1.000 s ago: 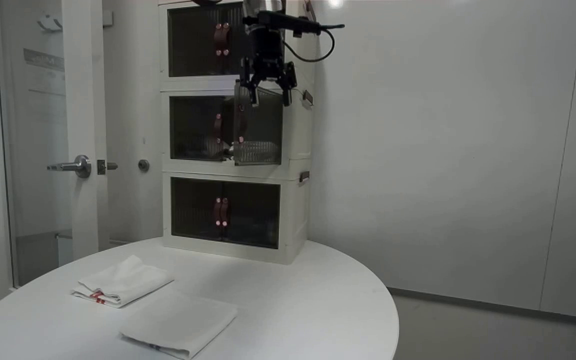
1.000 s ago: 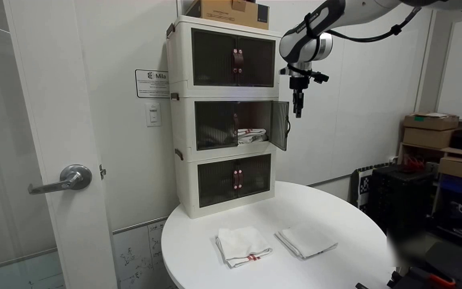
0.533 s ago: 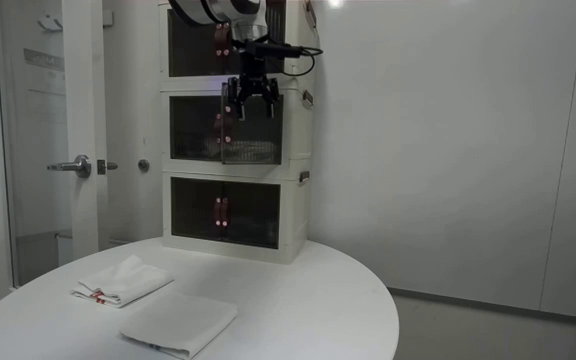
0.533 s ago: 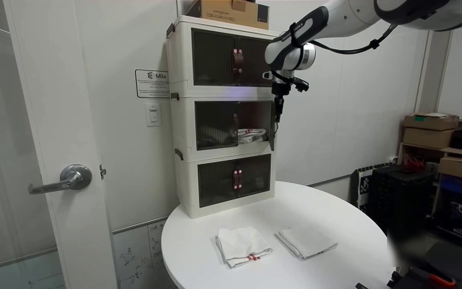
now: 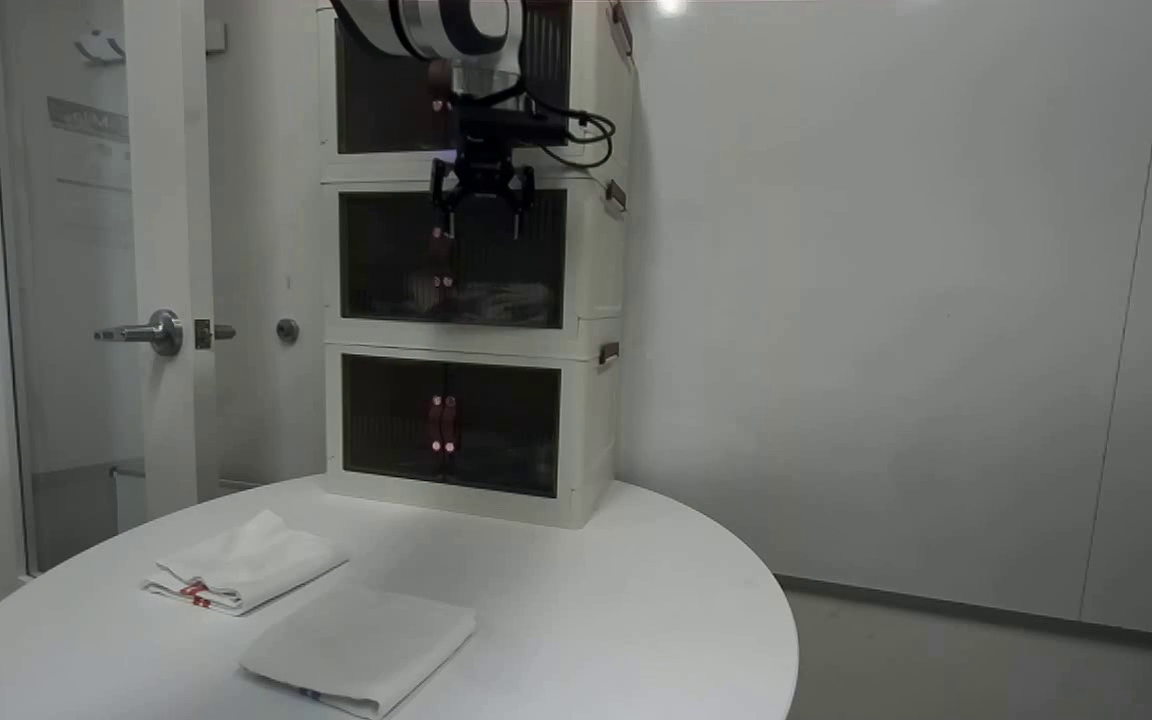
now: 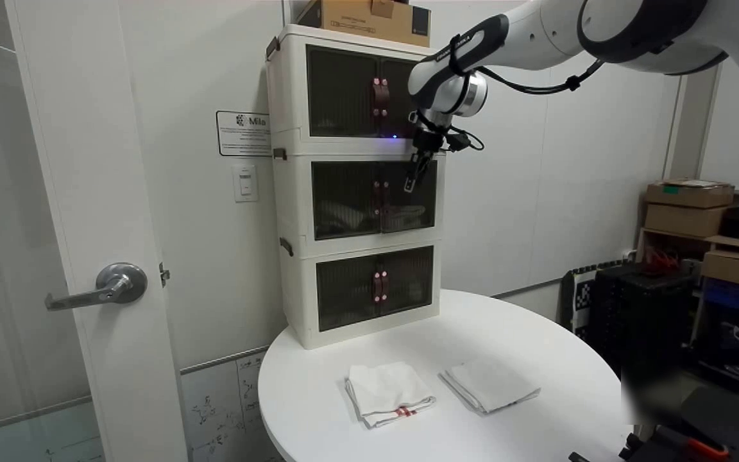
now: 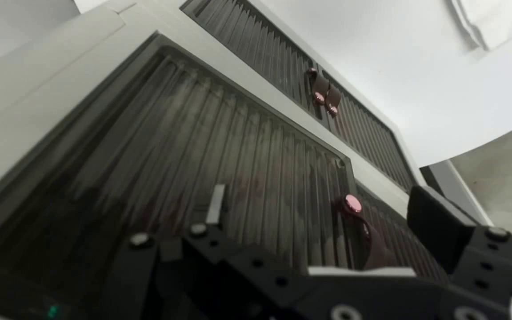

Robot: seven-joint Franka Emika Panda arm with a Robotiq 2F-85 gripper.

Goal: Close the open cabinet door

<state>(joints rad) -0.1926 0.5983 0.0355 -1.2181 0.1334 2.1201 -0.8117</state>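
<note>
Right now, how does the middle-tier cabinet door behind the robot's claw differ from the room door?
The cabinet door is small and dark; the room door is tall, with paler glass. The cabinet door has a brown strap, the room door a metal lever. The cabinet door looks about shut; the room door shows its latch edge, apparently open. Both look see-through.

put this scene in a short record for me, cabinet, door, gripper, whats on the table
storage: white three-tier cabinet on a round table, with a cardboard box on the cabinet
target: cabinet door, middle tier, dark tinted
door state: looks shut, in line with the neighbouring panel in both exterior views
gripper: jaws apart, nothing held, in front of the door
contact: cannot tell
table items: red-marked folded cloth; second folded cloth beside it, not touching
task: appears done
</note>
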